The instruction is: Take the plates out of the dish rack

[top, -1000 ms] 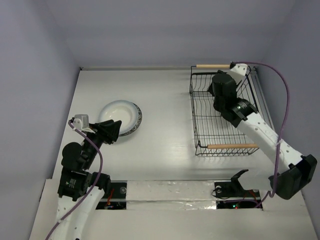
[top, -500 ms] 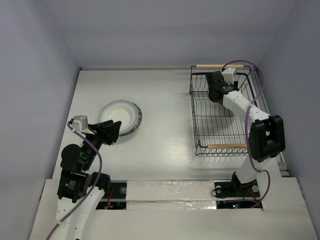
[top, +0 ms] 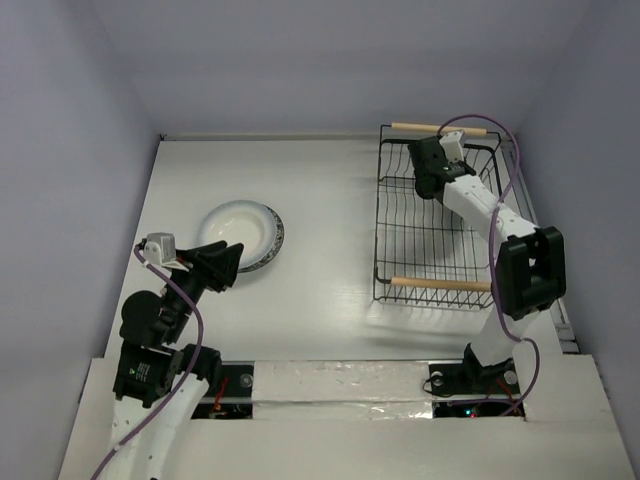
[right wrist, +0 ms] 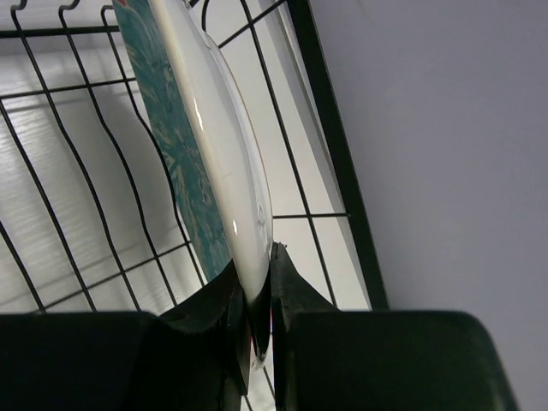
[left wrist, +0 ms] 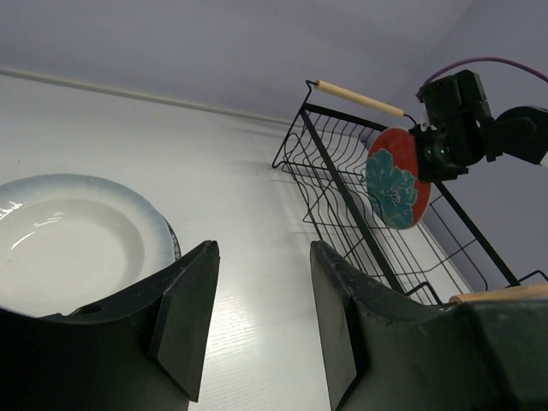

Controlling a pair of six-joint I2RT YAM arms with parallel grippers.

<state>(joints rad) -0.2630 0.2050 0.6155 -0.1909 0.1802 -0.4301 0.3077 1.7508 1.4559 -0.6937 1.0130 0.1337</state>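
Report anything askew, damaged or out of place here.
The dish rack sits slightly askew: its wooden handles slant against the table's back edge. On the left, the white plate lies off-centre on a darker plate. No damage or spills show.

One dish rack [top: 430, 240], two wooden handles [top: 440, 284]; one red plate [left wrist: 396, 177] inside, at least two stacked plates [top: 238, 232] to its left.
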